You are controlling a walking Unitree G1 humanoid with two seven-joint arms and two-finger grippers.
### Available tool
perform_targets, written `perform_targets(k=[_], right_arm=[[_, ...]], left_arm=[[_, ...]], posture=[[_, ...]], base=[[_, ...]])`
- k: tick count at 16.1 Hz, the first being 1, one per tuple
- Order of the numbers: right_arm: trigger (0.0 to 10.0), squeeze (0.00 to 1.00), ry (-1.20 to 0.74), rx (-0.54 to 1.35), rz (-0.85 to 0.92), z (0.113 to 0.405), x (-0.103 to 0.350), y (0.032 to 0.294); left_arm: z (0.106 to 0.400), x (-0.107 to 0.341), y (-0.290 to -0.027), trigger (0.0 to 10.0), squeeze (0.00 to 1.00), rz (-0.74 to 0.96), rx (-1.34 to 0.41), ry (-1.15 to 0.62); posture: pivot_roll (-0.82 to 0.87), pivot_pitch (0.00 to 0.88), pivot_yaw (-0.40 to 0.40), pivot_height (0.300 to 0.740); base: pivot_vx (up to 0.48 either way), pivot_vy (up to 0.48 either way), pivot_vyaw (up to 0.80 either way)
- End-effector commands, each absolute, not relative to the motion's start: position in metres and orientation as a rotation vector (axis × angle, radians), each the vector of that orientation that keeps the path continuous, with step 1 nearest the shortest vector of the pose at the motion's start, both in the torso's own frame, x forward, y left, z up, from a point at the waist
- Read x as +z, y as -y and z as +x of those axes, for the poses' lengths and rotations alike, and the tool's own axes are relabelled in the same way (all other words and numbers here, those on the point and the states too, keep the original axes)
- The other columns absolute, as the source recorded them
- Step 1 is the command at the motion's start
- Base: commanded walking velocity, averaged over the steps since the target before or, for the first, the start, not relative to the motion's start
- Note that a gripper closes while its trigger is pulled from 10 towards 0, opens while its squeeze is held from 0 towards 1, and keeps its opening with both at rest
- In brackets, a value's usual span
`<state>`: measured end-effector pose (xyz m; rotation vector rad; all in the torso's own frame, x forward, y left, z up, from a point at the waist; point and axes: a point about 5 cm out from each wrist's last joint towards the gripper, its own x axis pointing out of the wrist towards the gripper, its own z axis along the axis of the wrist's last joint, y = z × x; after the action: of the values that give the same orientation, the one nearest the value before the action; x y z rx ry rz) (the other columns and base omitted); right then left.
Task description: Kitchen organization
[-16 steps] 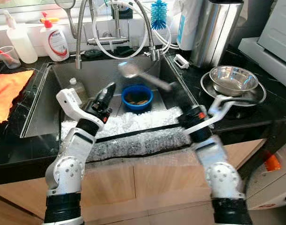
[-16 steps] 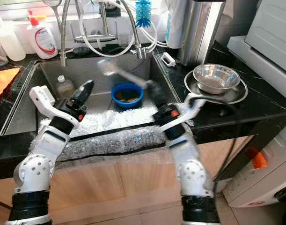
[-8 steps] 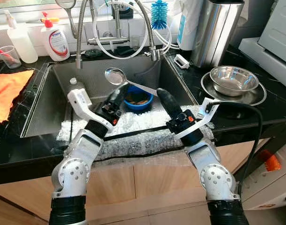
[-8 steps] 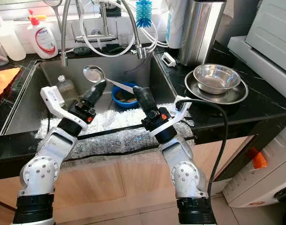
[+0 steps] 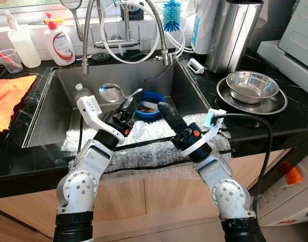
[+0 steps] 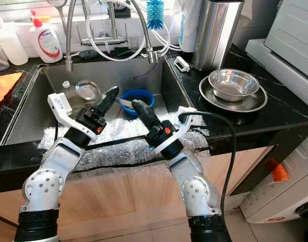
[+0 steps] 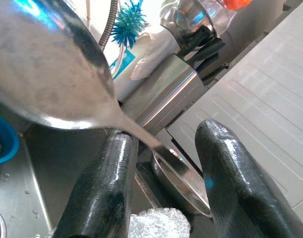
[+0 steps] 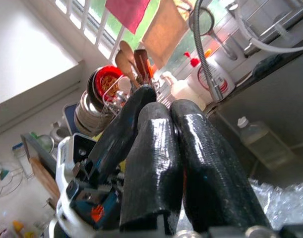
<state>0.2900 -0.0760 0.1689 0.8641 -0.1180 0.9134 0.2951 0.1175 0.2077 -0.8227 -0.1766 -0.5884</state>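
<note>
I see my left end effector (image 5: 136,96) apart around the ladle (image 5: 111,93); my right end effector (image 5: 162,107) together.

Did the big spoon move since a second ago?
Yes. The spoon went left across the sink, from near the faucet end on the right to beside the little bottle. Both hands, left and right, meet at its handle.
</note>
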Motion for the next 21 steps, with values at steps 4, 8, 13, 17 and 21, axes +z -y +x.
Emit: perform_targets(k=[4, 8, 13, 17, 21], right_arm=[[10.0, 0.0, 0.123, 0.953, 0.843, 0.285, 0.172, 0.076], [10.0, 0.0, 0.126, 0.944, 0.848, 0.286, 0.17, 0.081], [10.0, 0.0, 0.122, 0.907, 0.871, 0.288, 0.167, 0.085], [10.0, 0.0, 0.106, 0.831, 0.938, 0.293, 0.164, 0.09], [10.0, 1.0, 0.087, 0.786, 0.967, 0.296, 0.16, 0.092]], left_arm=[[0.293, 0.212, -0.117, 3.7, 0.0, -0.825, -0.603, 0.194], [0.293, 0.214, -0.119, 0.0, 0.0, -0.841, -0.596, 0.21], [0.295, 0.215, -0.123, 0.0, 0.0, -0.881, -0.563, 0.239], [0.296, 0.217, -0.133, 0.0, 0.0, -1.008, -0.512, 0.291], [0.296, 0.22, -0.141, 0.0, 0.0, -1.097, -0.477, 0.337]], posture=[[0.02, 0.0, 0.001, 0.74], [0.02, 0.0, 0.002, 0.74], [0.02, 0.0, -0.002, 0.74], [0.02, 0.0, -0.006, 0.74], [0.02, 0.0, -0.011, 0.74]], base=[[0.0, 0.0, 0.0], [0.0, 0.0, 0.0], [0.0, 0.0, 0.0], [0.0, 0.0, 0.0], [0.0, 0.0, 0.0]])
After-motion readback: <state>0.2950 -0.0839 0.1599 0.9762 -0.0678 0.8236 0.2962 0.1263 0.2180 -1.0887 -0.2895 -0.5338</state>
